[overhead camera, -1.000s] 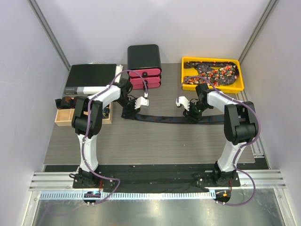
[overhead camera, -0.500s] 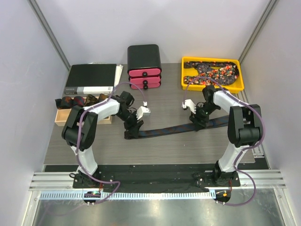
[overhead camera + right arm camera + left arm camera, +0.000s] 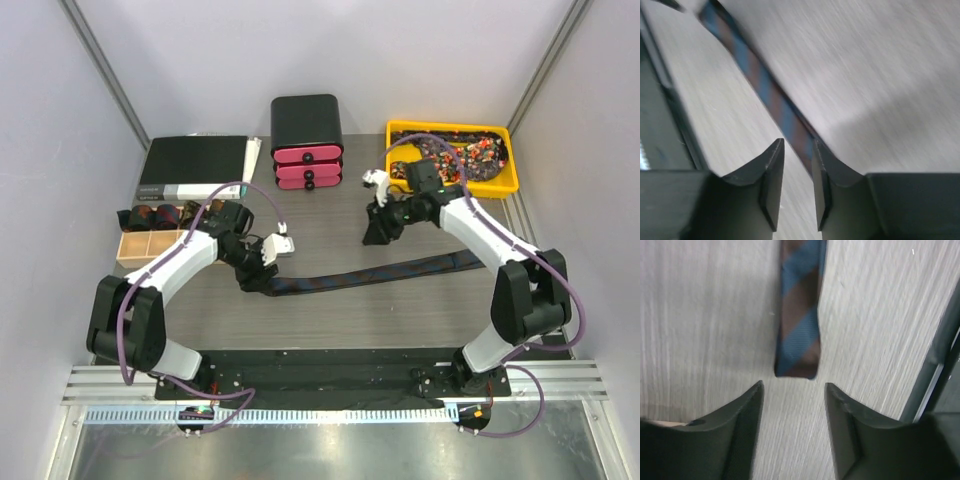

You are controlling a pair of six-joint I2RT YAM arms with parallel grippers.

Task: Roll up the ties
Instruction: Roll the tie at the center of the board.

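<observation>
The tie [image 3: 380, 271], striped blue and brown, lies flat across the desk [image 3: 330, 325]. Its wide end is near the right edge and its narrow end is by the left gripper [image 3: 257, 277].

Left wrist view: the fingers [image 3: 742, 425] stand wide and hold nothing. The tie [image 3: 799, 330] ends just ahead of the gap.

The right gripper [image 3: 377, 231] sits behind the tie and apart from it, between the drawer unit [image 3: 307, 140] and the yellow tray [image 3: 450, 125]. Its fingers [image 3: 771, 175] stand narrowly apart and empty.

Bare desk runs along both long sides of the tie.

The right wrist view is blurred, and the tie passes behind one finger there. The left arm covers part of the wooden box [image 3: 122, 250] at the left edge, and its contents are hard to make out.
</observation>
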